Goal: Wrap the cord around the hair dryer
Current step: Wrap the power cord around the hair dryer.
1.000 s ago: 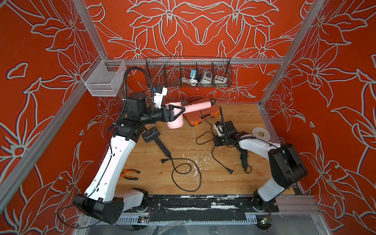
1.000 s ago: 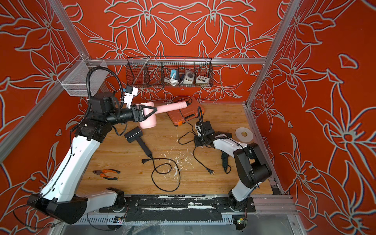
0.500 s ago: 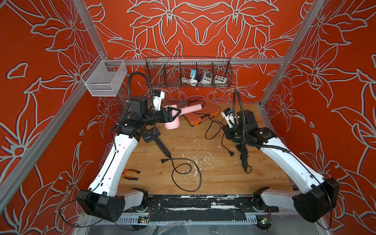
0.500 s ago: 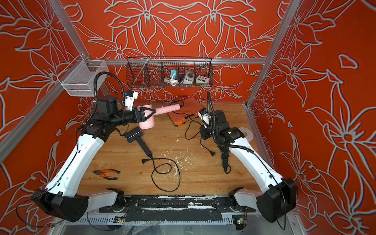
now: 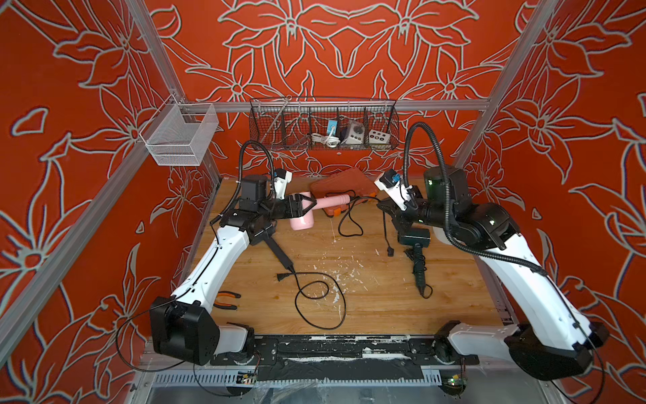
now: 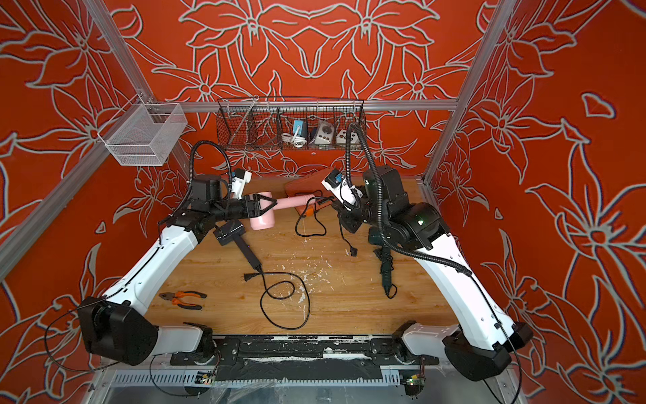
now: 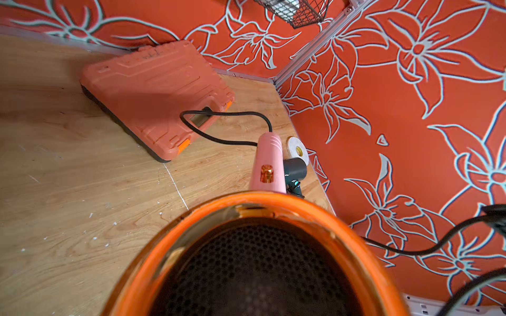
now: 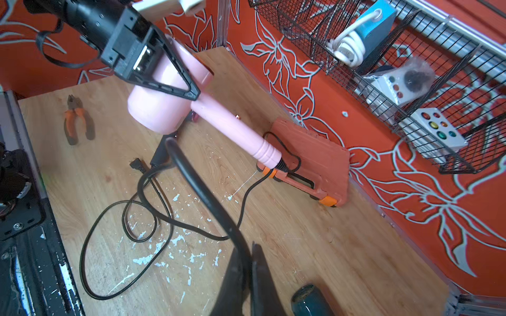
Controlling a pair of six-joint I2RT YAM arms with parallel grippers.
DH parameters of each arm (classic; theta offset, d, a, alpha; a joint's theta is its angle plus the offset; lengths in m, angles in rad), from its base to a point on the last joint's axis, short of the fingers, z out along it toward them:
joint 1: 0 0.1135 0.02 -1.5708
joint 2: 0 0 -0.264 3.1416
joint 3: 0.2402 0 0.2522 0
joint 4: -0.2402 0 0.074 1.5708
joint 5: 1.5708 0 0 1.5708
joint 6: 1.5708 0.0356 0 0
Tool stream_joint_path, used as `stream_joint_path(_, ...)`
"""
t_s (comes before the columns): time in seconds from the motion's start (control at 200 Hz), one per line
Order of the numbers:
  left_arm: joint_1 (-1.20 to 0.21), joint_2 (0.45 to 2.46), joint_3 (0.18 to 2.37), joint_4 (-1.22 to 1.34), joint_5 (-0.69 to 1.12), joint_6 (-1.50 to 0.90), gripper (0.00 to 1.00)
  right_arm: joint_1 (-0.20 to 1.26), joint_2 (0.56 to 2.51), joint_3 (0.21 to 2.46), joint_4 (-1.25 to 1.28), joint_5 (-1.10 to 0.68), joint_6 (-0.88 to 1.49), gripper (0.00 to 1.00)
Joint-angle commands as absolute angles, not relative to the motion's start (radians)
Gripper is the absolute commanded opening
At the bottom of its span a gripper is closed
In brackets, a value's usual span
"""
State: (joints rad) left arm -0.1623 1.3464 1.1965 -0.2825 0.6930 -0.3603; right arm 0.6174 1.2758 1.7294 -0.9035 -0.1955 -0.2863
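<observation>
My left gripper (image 5: 304, 208) is shut on the round head of the pink hair dryer (image 5: 303, 221), holding it above the table with the handle (image 8: 235, 128) pointing toward the back right. In the left wrist view the hair dryer's rear grille (image 7: 254, 273) fills the near field. Its black cord (image 5: 349, 227) leaves the handle end, sags in a loop and rises to my right gripper (image 8: 250, 257), which is shut on it. The plug (image 5: 389, 250) hangs below that gripper. In a top view my right gripper (image 6: 342, 210) sits right of the handle.
An orange tool case (image 5: 344, 185) lies behind the handle. A black hair dryer (image 5: 276, 245) with its looped cord (image 5: 314, 300) lies mid-table, and a dark one (image 5: 414, 241) lies under my right arm. Pliers (image 5: 225, 300) are front left, and a wire basket (image 5: 323, 124) hangs on the back wall.
My right arm has risen from the table and swung back to the right, pulling the cord's plug end up off the wood. The left gripper has shifted the hair dryer slightly.
</observation>
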Motion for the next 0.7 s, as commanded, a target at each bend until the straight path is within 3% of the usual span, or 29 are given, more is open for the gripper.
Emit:
stream_joint_path(0.0,-0.195,1.342,1.163,-0.167,0.796,-0.353,0.00,0.623,1.318,1.832,-0.962,-0.128,-0.387,0.00)
stream_joint_path(0.415,-0.373,1.278,1.003,-0.090,0.992,-0.248,0.00,0.623,1.521,2.137,-0.972,-0.079,-0.499,0.00)
stream_joint_path(0.696,-0.395,1.196,0.916,0.222,1.180,-0.388,0.00,0.601,1.584,2.032,-0.901,-0.038,-0.522,0.00)
